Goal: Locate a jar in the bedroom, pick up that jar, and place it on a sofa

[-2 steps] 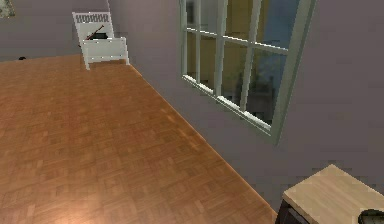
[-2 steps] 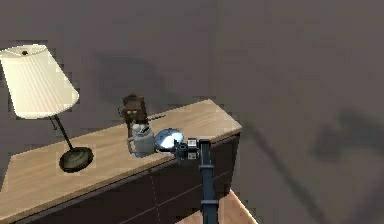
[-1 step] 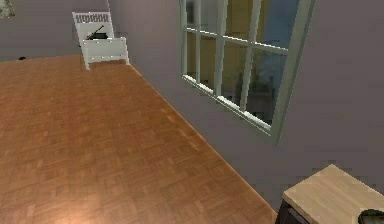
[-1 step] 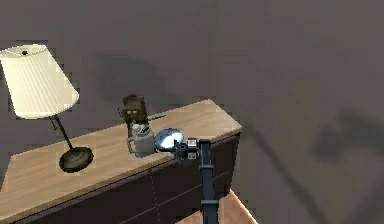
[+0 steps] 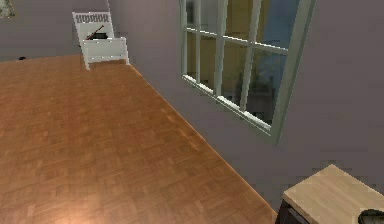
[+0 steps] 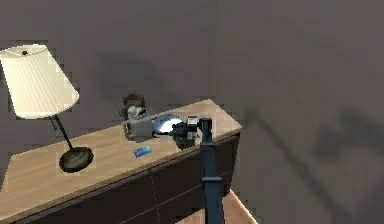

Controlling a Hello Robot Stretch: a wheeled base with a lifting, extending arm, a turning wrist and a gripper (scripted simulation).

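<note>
Gripper at the jar on the bedroom table

In the arm side view the arm (image 6: 210,175) reaches across the table (image 6: 105,150). The gripper (image 6: 163,130) ends just right of a greyish jar (image 6: 138,126), which stands on the tabletop between the lamp (image 6: 40,85) and the arm. I cannot tell whether they touch, whether the gripper holds anything, or which way the jar's long axis runs. A small blue thing (image 6: 141,153) lies nearer the front edge. No writing is legible.
</note>
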